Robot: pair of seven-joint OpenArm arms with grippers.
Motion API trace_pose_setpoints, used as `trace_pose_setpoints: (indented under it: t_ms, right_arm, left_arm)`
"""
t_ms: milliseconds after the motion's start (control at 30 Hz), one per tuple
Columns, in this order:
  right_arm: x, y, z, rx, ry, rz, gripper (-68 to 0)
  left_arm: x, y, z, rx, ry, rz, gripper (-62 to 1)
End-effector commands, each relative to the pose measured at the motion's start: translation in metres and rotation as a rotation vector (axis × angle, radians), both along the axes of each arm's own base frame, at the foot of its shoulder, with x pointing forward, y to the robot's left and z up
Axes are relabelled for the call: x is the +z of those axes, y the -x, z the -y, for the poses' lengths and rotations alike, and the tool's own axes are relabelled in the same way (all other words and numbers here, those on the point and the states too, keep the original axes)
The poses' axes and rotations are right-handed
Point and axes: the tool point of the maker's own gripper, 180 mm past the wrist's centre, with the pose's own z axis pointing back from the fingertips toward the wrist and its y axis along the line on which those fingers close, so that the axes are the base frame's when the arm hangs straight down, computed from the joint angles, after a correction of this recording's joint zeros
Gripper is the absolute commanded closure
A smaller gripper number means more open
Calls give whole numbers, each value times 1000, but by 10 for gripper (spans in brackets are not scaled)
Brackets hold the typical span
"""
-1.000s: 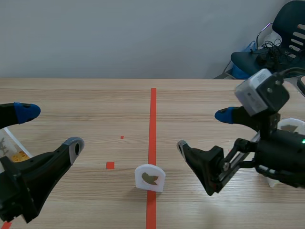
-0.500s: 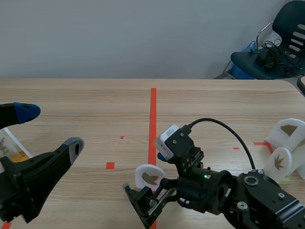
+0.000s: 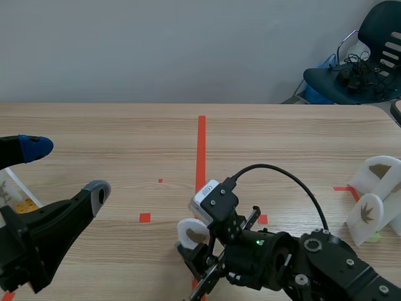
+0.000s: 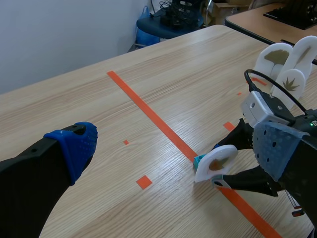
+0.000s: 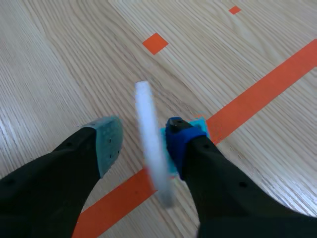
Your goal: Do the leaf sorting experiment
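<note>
A white card with a brown leaf [image 3: 187, 231] [image 4: 216, 162] stands on a teal base [image 5: 200, 124] on the orange centre line, near the front edge. My right gripper [image 3: 195, 241] [image 5: 142, 138] straddles it. In the right wrist view the card [image 5: 148, 144] is edge-on between the fingers. The blue pad [image 5: 178, 135] touches one face, and the grey-green pad [image 5: 108, 141] stands a small gap off the other. My left gripper [image 3: 66, 168] [image 4: 176, 146] hangs open and empty at the left, well away from the card.
Three more white leaf cards [image 3: 376, 172] [image 3: 365, 216] stand at the table's right edge, also seen in the left wrist view [image 4: 275, 57]. A white leaf card with a yellow block is at the left edge. Behind the table's far right corner stands a dark chair [image 3: 369, 56].
My right arm has swung in from the right to the centre and come down around the leaf card, its fingers narrowing from wide apart. The left arm has not moved.
</note>
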Motion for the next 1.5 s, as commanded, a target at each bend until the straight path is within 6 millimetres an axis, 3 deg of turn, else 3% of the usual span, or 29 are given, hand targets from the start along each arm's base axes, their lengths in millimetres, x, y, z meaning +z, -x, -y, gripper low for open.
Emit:
trace_pose_setpoints:
  t_ms: [0, 133, 267, 367, 533, 733, 867, 967, 1133, 1467]
  right_arm:
    - [16, -9, -3, -4, -32, 38, -132]
    - [23, -11, -5, 3, -33, 53, -46]
    - [43, -19, -7, 0, -42, 98, -46]
    - [64, -28, 3, -35, -46, 148, -46]
    - [72, -37, 42, -170, -47, 149, -46]
    - [56, -46, 127, -473, 13, 111, -46]
    - [56, -49, 185, -649, 55, 118, -46]
    - [54, -47, 212, -719, 73, 111, -46]
    - [48, -45, 237, -790, 71, 106, -46]
    - [22, -33, 253, -843, 94, 60, -46]
  left_arm:
    - [10, -1, 3, -6, 23, 31, -623]
    - [10, -1, 3, -6, 23, 31, -623]
    - [10, -1, 3, -6, 23, 31, -623]
    - [10, -1, 3, -6, 23, 31, -623]
    - [10, -1, 3, -6, 23, 31, -623]
    - [10, -1, 3, -6, 23, 31, -623]
    - [10, -1, 3, -6, 23, 31, -623]
    - [10, -1, 3, -6, 23, 31, -623]
    - [10, -1, 3, -6, 23, 31, -623]
    - [10, -1, 3, -6, 23, 32, -623]
